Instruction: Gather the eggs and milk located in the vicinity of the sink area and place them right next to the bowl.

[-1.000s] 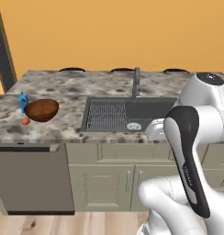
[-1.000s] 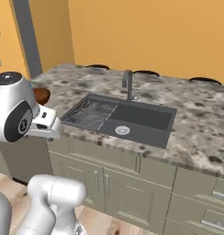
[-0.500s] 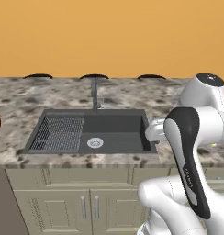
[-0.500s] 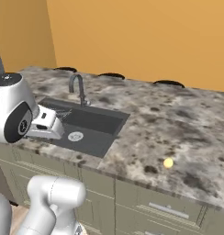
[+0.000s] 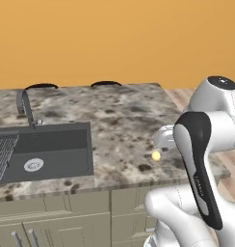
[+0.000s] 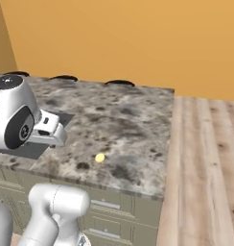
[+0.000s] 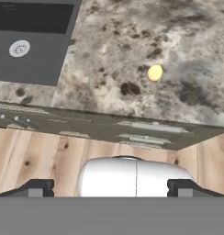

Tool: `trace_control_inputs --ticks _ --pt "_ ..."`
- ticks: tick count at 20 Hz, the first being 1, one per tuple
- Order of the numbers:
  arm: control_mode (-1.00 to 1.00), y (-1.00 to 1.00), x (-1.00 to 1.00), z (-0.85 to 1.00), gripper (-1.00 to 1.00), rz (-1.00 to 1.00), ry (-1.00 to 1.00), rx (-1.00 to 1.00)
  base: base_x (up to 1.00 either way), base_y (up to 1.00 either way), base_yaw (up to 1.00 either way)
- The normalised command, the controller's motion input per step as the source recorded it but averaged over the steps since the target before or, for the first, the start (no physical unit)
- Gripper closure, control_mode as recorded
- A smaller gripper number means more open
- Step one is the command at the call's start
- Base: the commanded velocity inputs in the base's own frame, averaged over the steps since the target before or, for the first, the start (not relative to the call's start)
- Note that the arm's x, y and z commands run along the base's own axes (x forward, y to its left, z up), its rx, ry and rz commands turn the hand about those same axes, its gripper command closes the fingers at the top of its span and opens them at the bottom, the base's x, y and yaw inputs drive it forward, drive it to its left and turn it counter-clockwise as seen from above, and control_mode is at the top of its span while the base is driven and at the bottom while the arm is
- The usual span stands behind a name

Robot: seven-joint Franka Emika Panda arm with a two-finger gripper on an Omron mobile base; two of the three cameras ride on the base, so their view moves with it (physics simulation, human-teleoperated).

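The pale yellow egg lies on the speckled counter, well apart from the claw, at about 1 o'clock above it in the hand view. The claw's tips stand wide apart, holding nothing. The sink lies at the egg's 9 o'clock in the left base view. Behind is an orange wall, below a wooden floor.
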Motion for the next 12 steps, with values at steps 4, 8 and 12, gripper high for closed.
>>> trace_control_inputs --ticks 4,8,12 --pt "1.0 0.0 0.0 0.0 -1.0 0.0 0.0 0.0 0.35 -0.26 0.0" --pt "1.0 0.0 0.0 0.0 -1.0 0.0 0.0 0.0 0.0 0.0 0.0" --pt "1.0 0.0 0.0 0.0 -1.0 0.0 0.0 0.0 0.0 0.0 0.0"
